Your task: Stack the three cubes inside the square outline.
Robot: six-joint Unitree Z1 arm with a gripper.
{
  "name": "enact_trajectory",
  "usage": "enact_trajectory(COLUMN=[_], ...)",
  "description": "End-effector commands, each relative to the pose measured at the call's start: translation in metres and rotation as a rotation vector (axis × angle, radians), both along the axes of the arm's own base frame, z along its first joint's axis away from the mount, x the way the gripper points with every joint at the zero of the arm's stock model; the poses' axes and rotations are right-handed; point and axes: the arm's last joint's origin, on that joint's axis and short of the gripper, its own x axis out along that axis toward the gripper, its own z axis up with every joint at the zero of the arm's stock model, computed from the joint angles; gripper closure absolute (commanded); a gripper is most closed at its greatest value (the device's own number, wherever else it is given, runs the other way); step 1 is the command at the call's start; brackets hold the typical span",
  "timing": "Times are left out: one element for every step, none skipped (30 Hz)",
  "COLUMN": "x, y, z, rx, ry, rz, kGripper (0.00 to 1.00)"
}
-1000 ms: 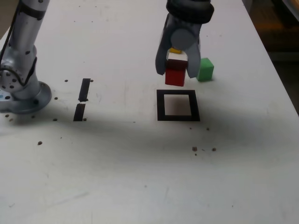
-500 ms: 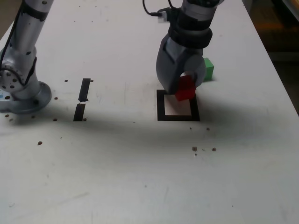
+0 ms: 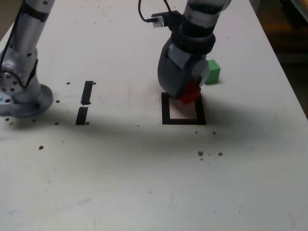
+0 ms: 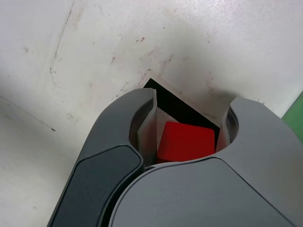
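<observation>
White table (image 3: pixel 144 183) with the gripper (image 3: pixel 188 92) low over the far edge of the square outline (image 3: pixel 166 109), fingers clamped on the red cube (image 3: pixel 191 93), not yet set down. Green cube (image 3: pixel 211 71) waits outside; yellow cube unseen. No stacking completed, apparently.

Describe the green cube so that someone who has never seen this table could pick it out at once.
On the white table, find the thick black square outline near the middle. The grey gripper hangs over its far edge, shut on the red cube. The green cube sits alone beyond, toward the exterior view's right: the only green block, untouched.
</observation>
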Motion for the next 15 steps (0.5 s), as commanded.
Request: enact_trajectory(x=[-0.0026,-0.0032,-0.0037,-0.0040,-0.0041,-0.0039,-0.0038,-0.0037,-0.0036,-0.0036,-0.0036,-0.0038,-0.0041,-0.0045,-0.0048], y=[-0.0026,-0.0037,-0.0047,-0.0056,-0.0063,-0.0069,-0.0072,-0.0074,-0.0076,-0.0077,-0.0078,-0.0080,-0.0081,-0.0081,-0.0080], z=[0.0042,0.0048,0.0054,0.0058,0.0061,0.0063,0.0064,0.0065,0.0065,0.0065,0.0064,0.0060,0.0055,0.0046,0.0037], rx=[-0.013,-0.021,-0.029,-0.037,-0.045,-0.051,-0.058,-0.065,-0.073,-0.079,-0.086,-0.092,-0.096,-0.099,-0.100], ry=[-0.011,-0.013,-0.016,-0.019,-0.023,-0.027,-0.032,-0.036,-0.039,-0.042,-0.044,-0.043,-0.041,-0.037,-0.032], rz=[-0.015,-0.025,-0.035,-0.047,-0.064,-0.085,-0.108,-0.134,-0.161,-0.186,-0.208,-0.227,-0.241,-0.252,-0.261], kGripper=[0.84,0.84,0.84,0.84,0.84,0.84,0.84,0.84,0.84,0.84,0.84,0.84,0.84,0.84,0.84])
